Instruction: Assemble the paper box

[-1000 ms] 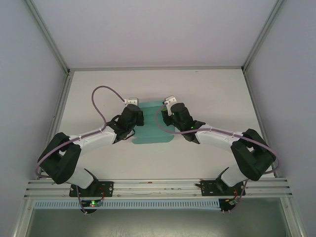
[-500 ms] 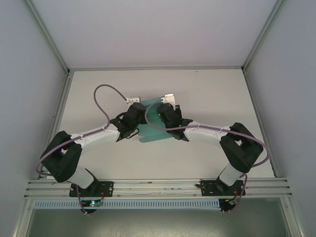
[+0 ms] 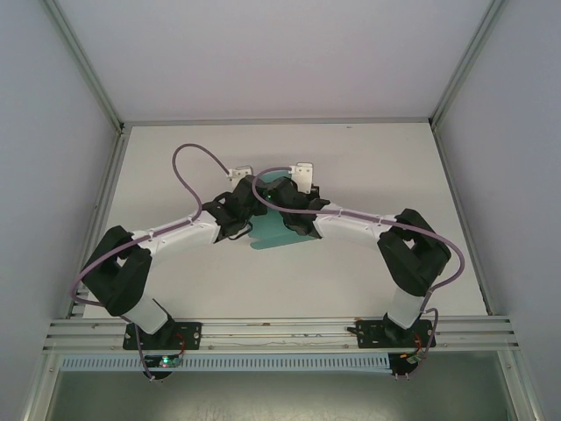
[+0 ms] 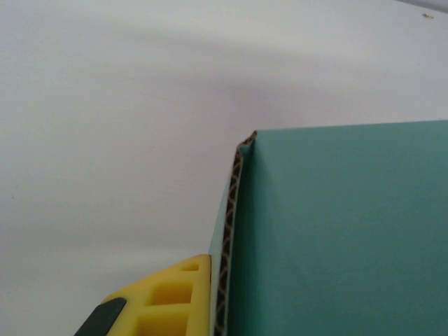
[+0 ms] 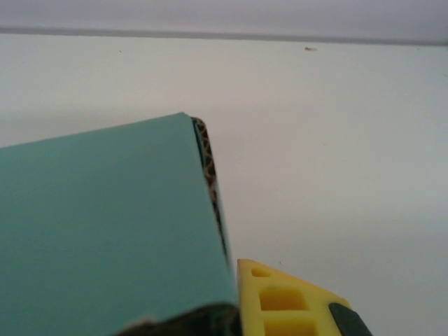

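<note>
Box [image 3: 266, 235], top view: teal card near mid-table [image 3: 377, 167], wedged between your two grippers, which crowd in over it from either side. Left gripper [image 3: 248, 213] covers its left edge, right gripper [image 3: 294, 219] its right. Teal shows past them at the far end and the near end. Long axis seems to run near-to-far, the near end skewed a little toward your right. No closed box shape is visible. Judged early to mid-fold: the sides are coming up, while the walls, ends and tabs are all left to do.

Left wrist: box [image 4: 336, 231] fills the right and lower frame as one raised panel, its top edge about level and its corrugated cut edge facing the lens. One yellow finger [image 4: 171, 297] lies flat against that edge, at the bottom of the frame, left of centre. The opposite finger is hidden behind the card. You look pinched narrow on the panel.

Right wrist: mirror picture. The box [image 5: 105, 231] panel stands on the left, its top edge sloping up toward a corner, with the corrugated edge showing. A yellow finger [image 5: 287, 301] presses against it from the right, and the other finger is covered. This reads as a tight pinch too. Bare table lies beyond.
</note>
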You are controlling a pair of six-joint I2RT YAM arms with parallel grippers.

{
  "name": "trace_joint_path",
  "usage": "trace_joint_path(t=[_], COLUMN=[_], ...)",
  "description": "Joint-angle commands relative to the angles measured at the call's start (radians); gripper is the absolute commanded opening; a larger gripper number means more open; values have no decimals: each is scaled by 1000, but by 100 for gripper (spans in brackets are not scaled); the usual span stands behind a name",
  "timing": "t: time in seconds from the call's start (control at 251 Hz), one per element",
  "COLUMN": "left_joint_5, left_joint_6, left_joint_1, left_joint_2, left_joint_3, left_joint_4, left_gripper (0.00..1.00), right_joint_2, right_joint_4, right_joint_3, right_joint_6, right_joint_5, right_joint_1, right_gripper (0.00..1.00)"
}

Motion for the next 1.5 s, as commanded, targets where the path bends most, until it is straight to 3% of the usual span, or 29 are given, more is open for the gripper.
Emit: trace_joint_path(t=[0.0, 0.124, 0.188, 0.287, 0.467, 0.535, 0.642, 0.698, 0.758, 0.862, 1.029, 1.241, 1.389, 1.496], left_joint_5=[-240, -190, -161, -128, -99, -99, -100, -95, -91, -89, -48, -3, 21, -11], left_joint_6=[-63, -36, -20, 2, 26, 25, 22, 28, 32, 39, 67, 103, 120, 117], left_joint_1=[25, 27, 26, 27, 26, 25, 27, 26, 27, 37, 50, 50, 51, 51], left_joint_2=[-42, -62, -71, -79, -78, -82, -82, -84, -84, -84, -108, -136, -138, -130], left_joint_3=[-42, -71, -81, -92, -84, -77, -68, -63, -58, -48, -44, -45, -51, -47], left_joint_4=[-138, -70, -38, -1, 4, -3, -14, -15, -18, -33, -29, -45, -39, -59], left_gripper=[0, 0, 0, 0, 0, 0, 0, 0, 0, 0, 0, 0, 0, 0], right_joint_2=[-5, -122, -166, -195, -235, -257, -306, -335, -371, -454, -543, -516, -467, -519], right_joint_4=[-74, 380, 596, 760, 811, 814, 814, 801, 769, 750, 621, 475, 440, 434], right_joint_3=[-84, -286, -383, -451, -476, -489, -511, -519, -524, -550, -551, -505, -453, -467], right_joint_6=[46, -127, -197, -254, -360, -369, -411, -433, -444, -437, -463, -580, -611, -584], right_joint_5=[276, -7, -219, -415, -614, -650, -729, -782, -827, -868, -812, -1001, -972, -1051], right_joint_1=[-125, -150, -183, -206, -205, -204, -199, -198, -194, -195, -198, -255, -276, -303], right_gripper=[0, 0, 0, 0, 47, 49, 61, 75, 98, 98, 98, 98, 98, 98])
